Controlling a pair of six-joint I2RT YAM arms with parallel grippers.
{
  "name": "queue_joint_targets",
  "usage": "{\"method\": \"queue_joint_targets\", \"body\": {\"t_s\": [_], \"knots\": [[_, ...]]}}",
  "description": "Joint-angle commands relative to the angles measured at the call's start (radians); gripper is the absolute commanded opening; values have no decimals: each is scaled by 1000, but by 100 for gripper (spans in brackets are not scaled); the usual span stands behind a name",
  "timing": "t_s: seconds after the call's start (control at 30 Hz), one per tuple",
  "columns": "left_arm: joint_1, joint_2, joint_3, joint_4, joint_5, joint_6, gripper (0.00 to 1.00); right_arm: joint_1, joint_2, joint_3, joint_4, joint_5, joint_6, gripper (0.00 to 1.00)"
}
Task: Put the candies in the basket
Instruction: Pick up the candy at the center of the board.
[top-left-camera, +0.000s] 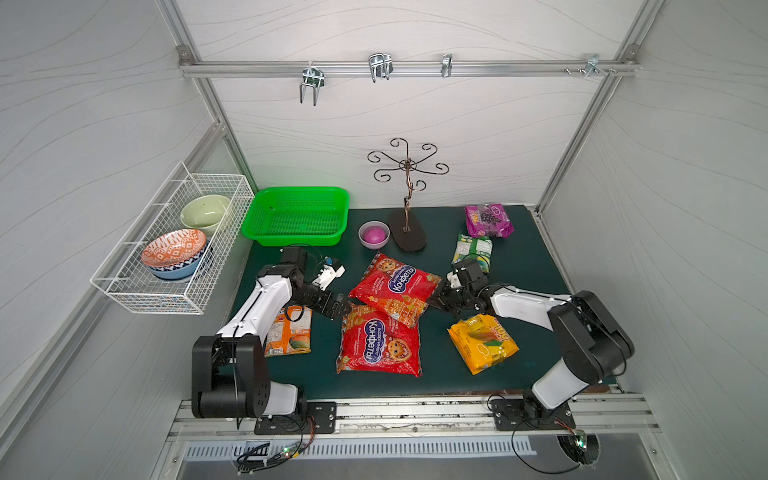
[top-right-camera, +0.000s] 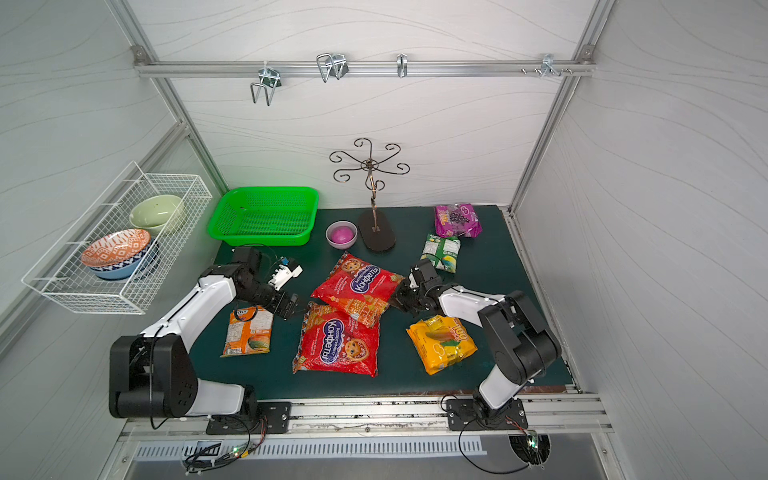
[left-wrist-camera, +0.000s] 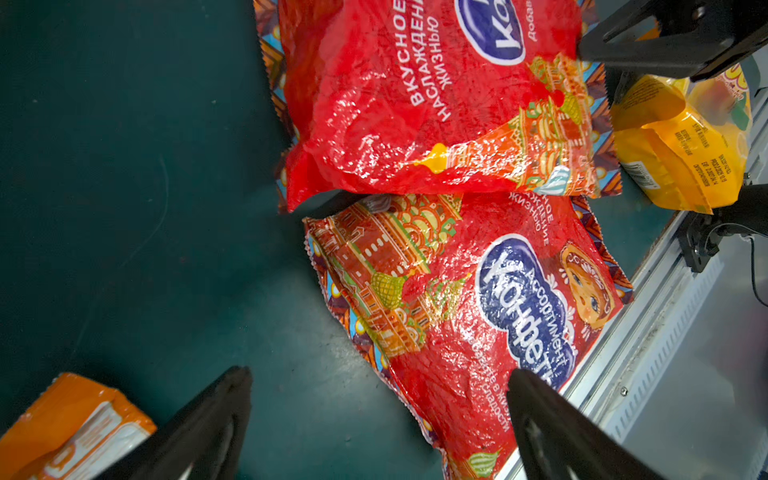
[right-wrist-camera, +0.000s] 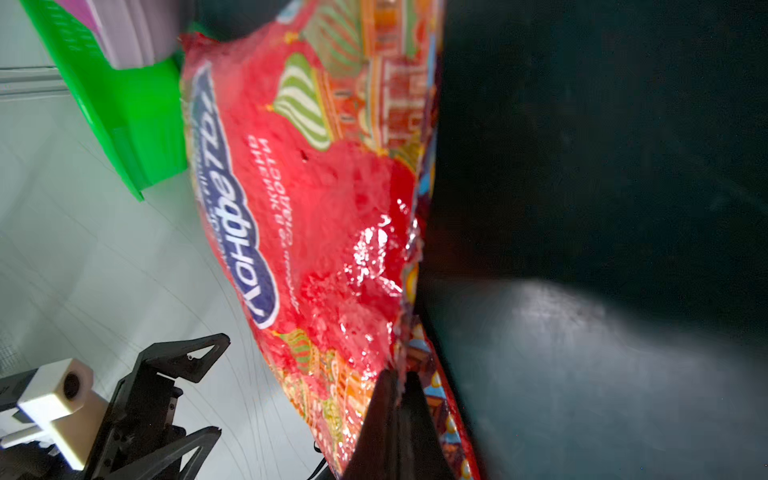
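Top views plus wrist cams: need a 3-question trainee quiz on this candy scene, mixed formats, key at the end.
1. True or false: the green basket already holds a candy bag.
2. The right gripper has its jaws shut on: A) nothing, B) the upper red bag, C) the green basket's rim.
3. Fill in: the left gripper has its jaws ____.
Key: 1 false; 2 B; 3 open.
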Motion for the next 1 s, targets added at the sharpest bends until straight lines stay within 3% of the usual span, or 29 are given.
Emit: {"method": "queue_joint_targets", "body": {"t_s": [0.0, 0.2, 0.4, 0.5, 0.63, 0.8, 0.97], "knots": [[-5, 13, 60, -25, -16, 29, 99, -63, -83, 15, -133, 27, -73, 0], [-5, 23, 121, -62, -26, 39, 99, -214, -261, 13, -314, 31, -198, 0], [-5, 56, 248, -82, -39, -1, 99, -400, -384, 43, -446, -56, -309, 0], [-5, 80, 311, -68, -55, -46, 99, -441, -418, 78, -494, -82, -335, 0], [-6, 130, 401, 25, -158, -166, 99, -459, -462, 170, -573, -94, -344, 0], [-18, 281, 602, -2, -250, -247, 99, -494, -510, 309, -668, -68, -369, 0], [-30, 381, 696, 64, -352, -261, 99, -542, -518, 435, -758, -74, -423, 0]]}}
